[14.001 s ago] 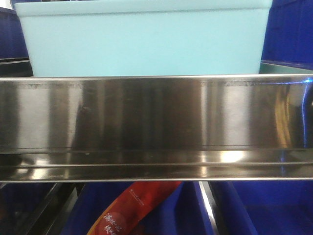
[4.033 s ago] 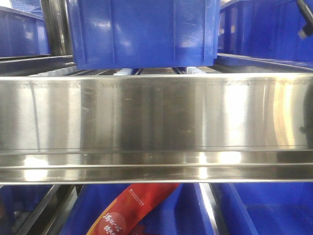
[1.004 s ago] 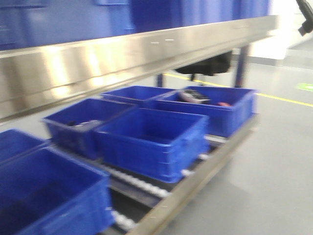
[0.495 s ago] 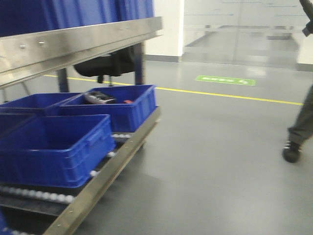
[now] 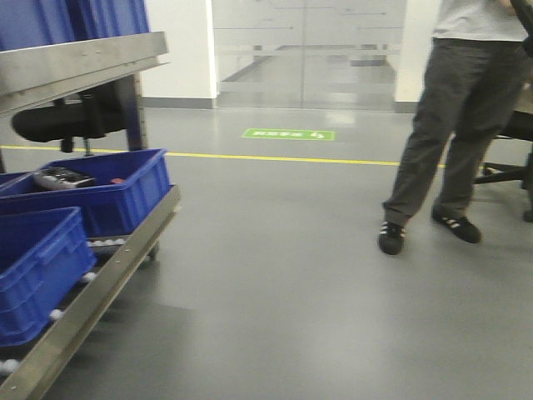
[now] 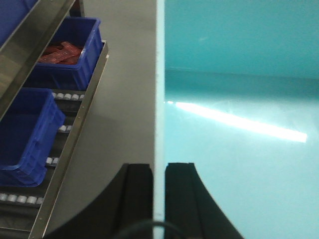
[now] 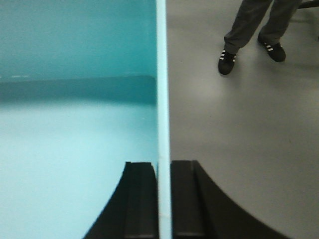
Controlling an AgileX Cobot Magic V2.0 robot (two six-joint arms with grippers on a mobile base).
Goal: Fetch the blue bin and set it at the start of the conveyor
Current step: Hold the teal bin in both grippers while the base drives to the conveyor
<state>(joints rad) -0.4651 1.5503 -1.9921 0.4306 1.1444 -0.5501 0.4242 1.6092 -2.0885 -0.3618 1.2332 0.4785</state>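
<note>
Left gripper (image 6: pixel 158 172) clamped on blue bin (image 6: pixel 239 129) left wall, right gripper (image 7: pixel 164 172) pinched right wall — bin hung between arms. I saw no conveyor start. Risk I judged: thin walls slipping from jaws, or bin swinging into person (image 5: pixel 454 125) standing right

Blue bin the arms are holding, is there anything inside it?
Nothing shows inside the blue bin: both wrist views see only bare floor and far wall, with a glare streak. Parts outside both frames are hidden.

Frame edges crop the blue bin (image 6: pixel 239 40) and the person (image 5: pixel 454 125).
</note>
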